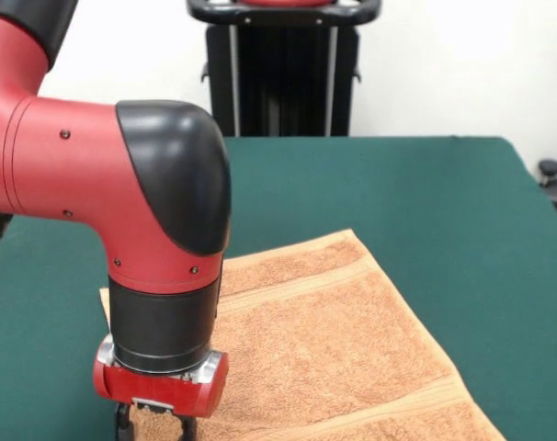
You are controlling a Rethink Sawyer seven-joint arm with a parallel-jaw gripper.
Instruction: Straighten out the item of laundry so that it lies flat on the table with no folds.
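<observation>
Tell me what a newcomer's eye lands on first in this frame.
The red and black arm fills the picture's left, its gripper down at the bottom edge over the orange-tan towel. The towel lies spread on the green table, running out at the bottom right.

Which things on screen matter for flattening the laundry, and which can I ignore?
Job:
towel
green table
gripper, low at the towel's edge

Ignore:
black pedestal behind the table
dark object past the table's right edge

Beyond the desk's far edge, top centre: a tall black metal stand [280, 69] against a plain white wall [444, 64]. At the right edge: dark, unclear objects [556, 184].
</observation>
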